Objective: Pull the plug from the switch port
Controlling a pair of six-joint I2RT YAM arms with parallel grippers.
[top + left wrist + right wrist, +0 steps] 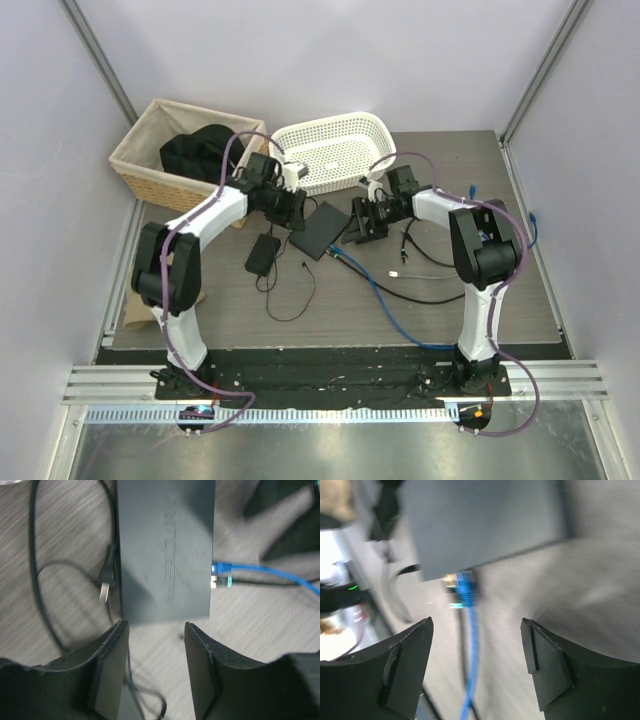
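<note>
Switch: the flat black box point(318, 230) lies at the middle of the table point(470, 310), a little toward 12 o'clock, between the two claws.
Blue plug: the blue plug point(221, 567) meets the switch's socket edge, at 3 o'clock in the left wrist view. Blur hides how deep it sits.
Blue cable: the blue cable point(270, 570) leads away from the plug, toward 5 o'clock across the table in the top view.
Second plug: a teal-tipped plug point(220, 582) sits just beside the blue one on the same edge.
Right claw: the right claw point(476, 625) is at 3 o'clock of the switch. It is released and spread wide; the blue cable runs between its fingers point(410, 665) without touching them.
Left claw: the left claw point(156, 626) is at 10 o'clock of the switch. It is parted and grasps nothing, its tips at the switch's short edge.
Power brick: the power brick point(264, 253) lies at 8 o'clock of the switch, close by.
Black cord: the black cord's plug point(106, 577) lies just beside the switch's long edge, opposite the blue plug.
White basket: the white basket point(340, 175) stands at 12 o'clock.
Wicker basket: the wicker basket point(150, 180) stands at 10 o'clock, well apart, with a black cloth point(200, 150) inside.
</note>
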